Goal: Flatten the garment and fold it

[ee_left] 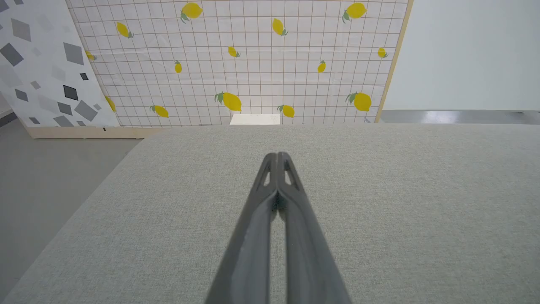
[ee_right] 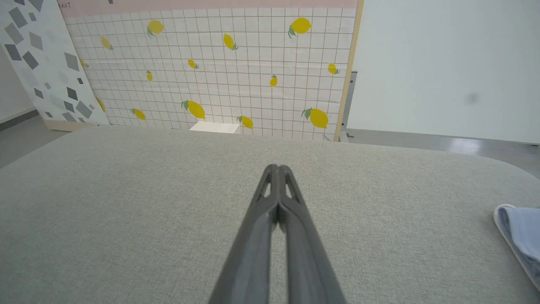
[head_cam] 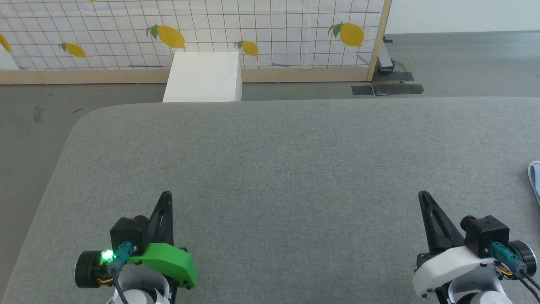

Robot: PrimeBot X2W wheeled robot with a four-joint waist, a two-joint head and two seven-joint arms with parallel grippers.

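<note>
Our left gripper (head_cam: 166, 195) sits at the lower left of the head view and our right gripper (head_cam: 423, 195) at the lower right, each with fingers pressed together, gripping nothing, over the gray padded surface (head_cam: 270, 160). The garment (head_cam: 535, 179), a light blue sliver with a white border, lies at the frame's right edge, apart from both.

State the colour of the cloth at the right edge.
The garment is light blue with a white rim, clearest in the right wrist view.
</note>
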